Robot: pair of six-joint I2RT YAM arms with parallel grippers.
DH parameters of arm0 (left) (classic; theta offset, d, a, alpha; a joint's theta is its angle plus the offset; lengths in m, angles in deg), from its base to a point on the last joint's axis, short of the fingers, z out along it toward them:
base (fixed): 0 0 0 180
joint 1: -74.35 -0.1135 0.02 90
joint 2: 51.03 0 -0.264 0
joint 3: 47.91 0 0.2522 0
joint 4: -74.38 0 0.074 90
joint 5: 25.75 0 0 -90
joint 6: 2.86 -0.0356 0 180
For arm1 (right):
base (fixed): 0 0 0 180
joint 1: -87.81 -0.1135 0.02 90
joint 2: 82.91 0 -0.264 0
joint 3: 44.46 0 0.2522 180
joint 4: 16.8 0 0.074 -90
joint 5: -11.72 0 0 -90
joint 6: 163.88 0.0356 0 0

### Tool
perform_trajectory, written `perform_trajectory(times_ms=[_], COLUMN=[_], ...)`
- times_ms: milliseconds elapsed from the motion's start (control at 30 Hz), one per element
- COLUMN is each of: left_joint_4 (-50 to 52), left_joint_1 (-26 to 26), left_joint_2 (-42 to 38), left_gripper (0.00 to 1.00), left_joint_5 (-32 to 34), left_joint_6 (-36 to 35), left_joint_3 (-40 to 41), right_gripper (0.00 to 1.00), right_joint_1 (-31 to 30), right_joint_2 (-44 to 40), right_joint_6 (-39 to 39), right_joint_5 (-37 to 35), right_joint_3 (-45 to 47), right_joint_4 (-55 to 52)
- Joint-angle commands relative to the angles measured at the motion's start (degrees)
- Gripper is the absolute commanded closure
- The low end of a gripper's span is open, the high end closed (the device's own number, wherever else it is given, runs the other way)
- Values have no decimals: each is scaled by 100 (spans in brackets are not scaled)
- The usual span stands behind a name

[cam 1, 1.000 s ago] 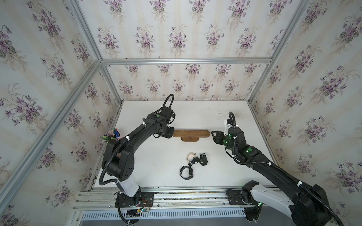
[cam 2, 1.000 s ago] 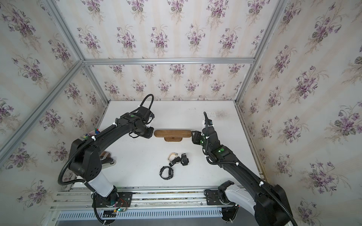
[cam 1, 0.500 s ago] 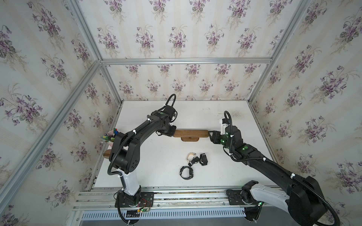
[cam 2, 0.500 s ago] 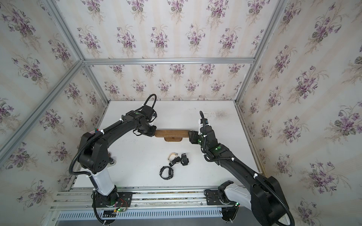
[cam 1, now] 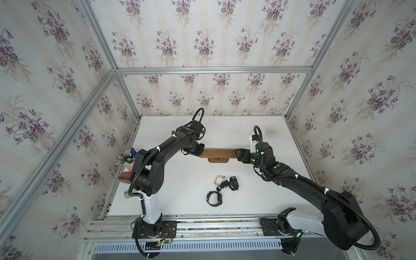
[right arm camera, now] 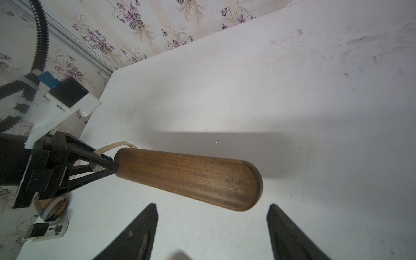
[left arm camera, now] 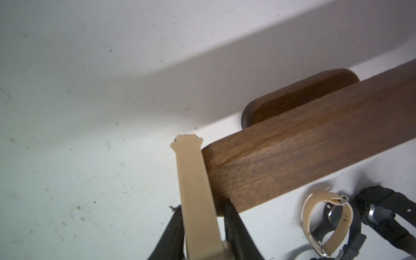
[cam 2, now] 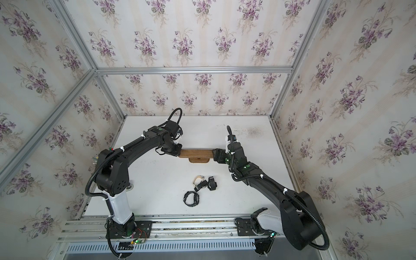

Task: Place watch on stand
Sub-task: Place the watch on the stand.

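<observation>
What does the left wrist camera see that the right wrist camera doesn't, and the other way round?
Only the left wrist camera: spare watches lying on the table, and the small base of the stand.
Only the right wrist camera: the right gripper, open, its fingers short of the stand's rounded end, plus the flowery wall.
Both: the wooden stand, the white table, and the left gripper shut on a tan watch right at the stand's other end.
</observation>
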Motion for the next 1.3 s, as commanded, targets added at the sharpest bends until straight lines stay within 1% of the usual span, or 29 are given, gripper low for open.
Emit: perform_trajectory(times_ms=[0, 300, 500, 633, 733, 967, 1100, 1267], left_joint_4=[80, 253, 257, 253, 262, 339, 347, 367], left_joint_1=[25, 119, 139, 168, 175, 186, 210, 283], left_joint_2=[78, 281, 229, 148, 103, 195, 232, 243], left_gripper=[70, 68, 68, 67, 67, 67, 67, 67], left_joint_5=[-101, -36, -14, -9, -3, -22, -23, -31], left_joint_6=[-56, -109, -110, -95, -103, -146, -130, -130], left_joint_3=[-91, -251, -267, -268, -285, -441, -449, -391], right_gripper=[22, 22, 21, 23, 23, 19, 18, 18], right_joint_1=[88, 121, 120, 124, 119, 98, 61, 62], right_joint_2=[140, 578, 744, 821, 693, 178, 39, -50], right_joint_6=[85, 92, 94, 105, 156, 266, 301, 315], right_joint_5=[202, 295, 363, 476, 494, 443, 421, 524], right_joint_3=[-69, -204, -191, -200, -128, 157, 334, 533], right_joint_4=[198, 202, 274, 254, 207, -130, -315, -209])
